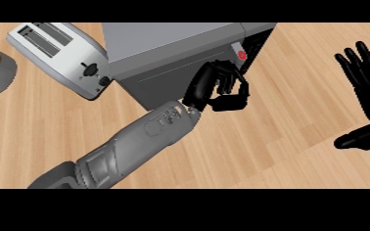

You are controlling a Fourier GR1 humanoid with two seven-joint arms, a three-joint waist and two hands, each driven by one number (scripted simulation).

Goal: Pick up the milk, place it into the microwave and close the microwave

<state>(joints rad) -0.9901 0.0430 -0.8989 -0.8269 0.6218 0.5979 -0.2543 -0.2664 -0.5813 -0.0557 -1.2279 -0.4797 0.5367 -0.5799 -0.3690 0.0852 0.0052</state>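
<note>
The grey microwave (173, 41) stands at the top centre, with a red button (241, 55) on its dark right strip. Its grey door (155, 80) faces me and looks swung nearly flush with the body. My left hand (215, 85) rests against the door's right edge, just below the red button, its fingers curled and nothing seen inside them. No milk shows anywhere on the counter; whether it is inside the microwave is hidden. My right hand (358, 68) stays at the right edge, open, fingers up.
A white toaster (61, 56) stands at the upper left, close to the microwave's left side. A grey rounded object (6, 73) is cut off by the left edge. Wooden counter (289, 127) stretches in front of and to the right of the microwave.
</note>
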